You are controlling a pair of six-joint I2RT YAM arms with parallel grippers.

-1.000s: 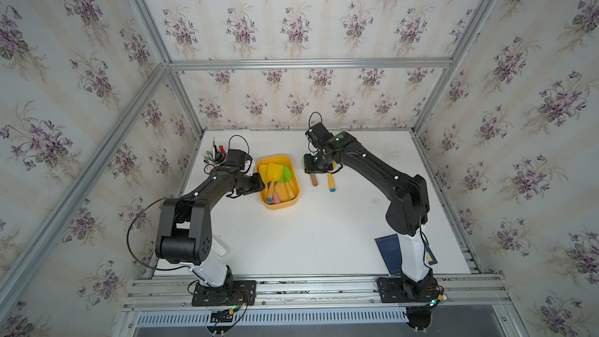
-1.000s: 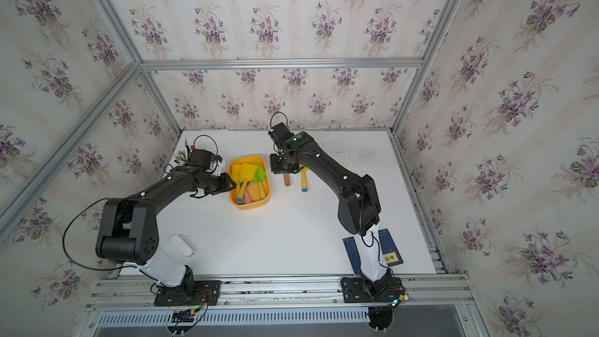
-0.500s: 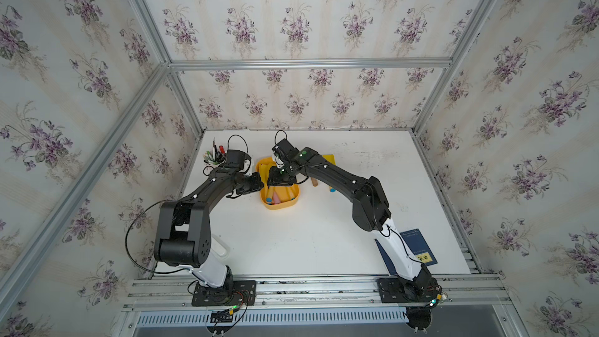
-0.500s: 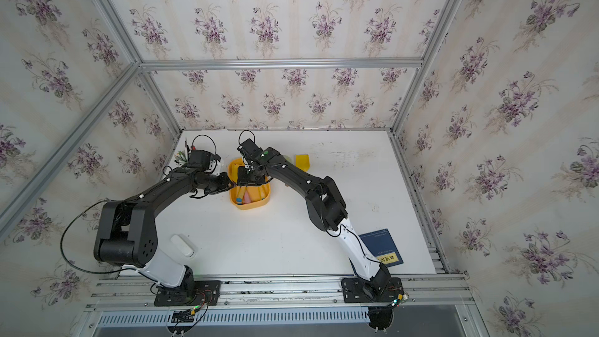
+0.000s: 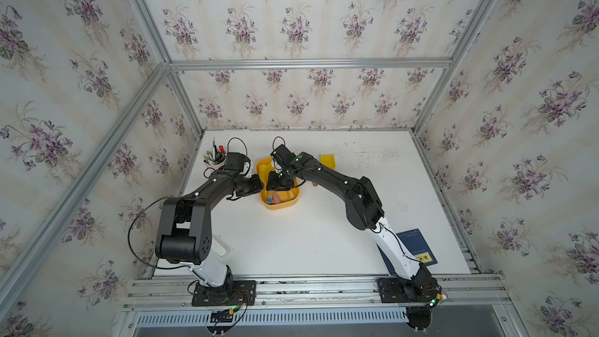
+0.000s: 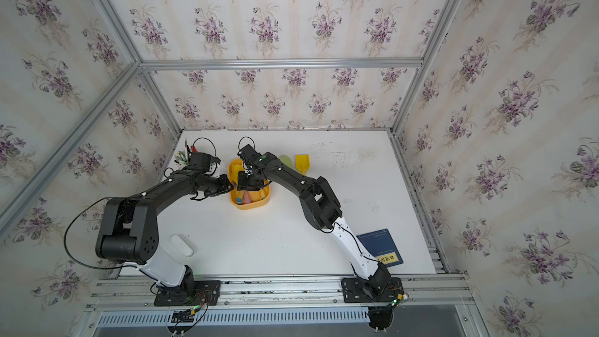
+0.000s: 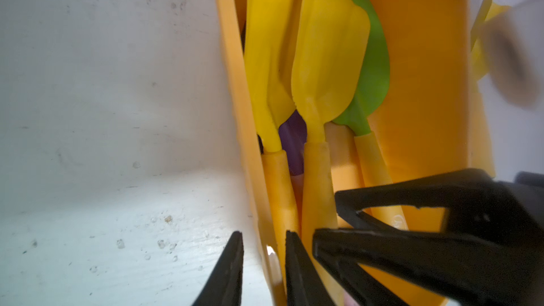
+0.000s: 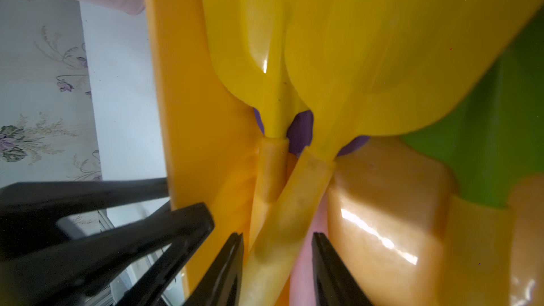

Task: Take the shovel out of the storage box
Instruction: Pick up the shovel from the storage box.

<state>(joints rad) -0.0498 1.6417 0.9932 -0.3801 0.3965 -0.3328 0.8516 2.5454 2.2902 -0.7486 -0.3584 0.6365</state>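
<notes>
The yellow-orange storage box stands left of the table's middle and holds several shovels. My left gripper is shut on the box's left wall. My right gripper reaches down into the box. Its jaws stand open on either side of the pale handle of a yellow-bladed shovel. A pink handle lies under that one. Beside it lie another yellow shovel and a green shovel.
A yellow shovel and a green one lie on the table right of the box. A pink pen cup stands at the back left. A blue book lies front right, a white object front left. Walls enclose three sides.
My right arm has swung left from the table beside the box and come down into the box, leaving a shovel behind. The left gripper stayed at the box wall and narrowed.
</notes>
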